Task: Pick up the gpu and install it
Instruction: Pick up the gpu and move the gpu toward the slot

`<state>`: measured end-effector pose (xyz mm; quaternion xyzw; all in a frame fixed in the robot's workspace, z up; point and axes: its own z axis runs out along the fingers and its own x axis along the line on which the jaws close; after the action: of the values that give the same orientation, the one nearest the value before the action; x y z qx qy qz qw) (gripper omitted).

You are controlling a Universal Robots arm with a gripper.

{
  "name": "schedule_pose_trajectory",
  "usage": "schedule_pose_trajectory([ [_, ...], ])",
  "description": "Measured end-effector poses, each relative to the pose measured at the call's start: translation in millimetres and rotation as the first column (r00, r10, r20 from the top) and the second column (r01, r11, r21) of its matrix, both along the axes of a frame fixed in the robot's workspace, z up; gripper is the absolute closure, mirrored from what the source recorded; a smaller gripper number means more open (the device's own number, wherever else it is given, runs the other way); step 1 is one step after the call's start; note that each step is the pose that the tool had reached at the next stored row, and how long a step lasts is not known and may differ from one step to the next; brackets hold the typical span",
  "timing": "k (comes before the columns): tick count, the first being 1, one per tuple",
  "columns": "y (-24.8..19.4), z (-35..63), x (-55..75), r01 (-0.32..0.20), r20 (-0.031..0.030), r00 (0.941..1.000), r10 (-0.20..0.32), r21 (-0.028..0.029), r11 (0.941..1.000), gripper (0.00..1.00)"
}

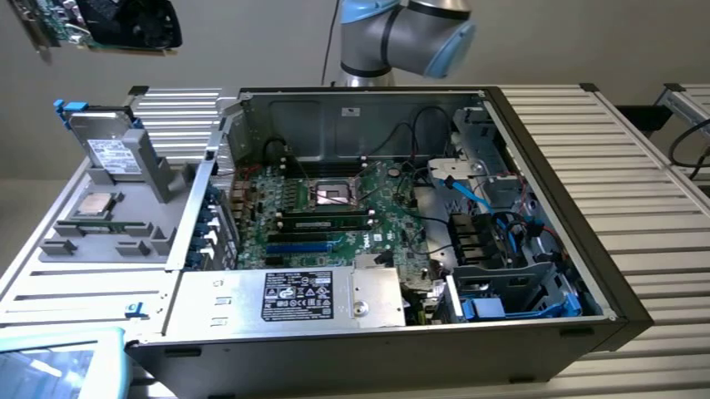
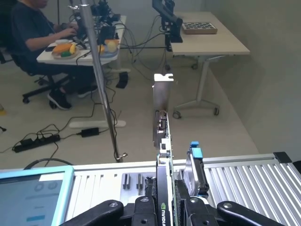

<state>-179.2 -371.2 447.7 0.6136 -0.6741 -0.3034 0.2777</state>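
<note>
The gpu (image 1: 116,25) hangs in the air at the exterior view's far upper left, well above the table, showing its black cooler and a green board edge. In the wrist view the gpu (image 2: 163,141) is seen edge-on, its silver end bracket pointing away from the camera. My gripper (image 2: 165,209) is shut on it, with black fingers (image 2: 143,209) pressing on both faces. The open computer case (image 1: 554,125) lies to the right of the held card, its green motherboard (image 1: 332,212) exposed. The arm's blue-grey joints (image 1: 405,33) stand behind the case.
A grey drive with a white label (image 1: 109,150) stands in a blue-tipped holder on the grey tray (image 1: 100,241), next to a processor (image 1: 95,204). A blue-framed tablet (image 1: 50,362) lies at the front left. In the wrist view a person (image 2: 33,33) sits at a desk, behind a metal pole (image 2: 101,80).
</note>
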Motion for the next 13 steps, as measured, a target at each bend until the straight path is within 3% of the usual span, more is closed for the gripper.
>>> schedule_pose_trajectory([
  [13, 0.0, 0.0, 54.2, -0.024, -0.0055, 0.9997, 0.024, 0.0002, 0.9997, 0.73],
])
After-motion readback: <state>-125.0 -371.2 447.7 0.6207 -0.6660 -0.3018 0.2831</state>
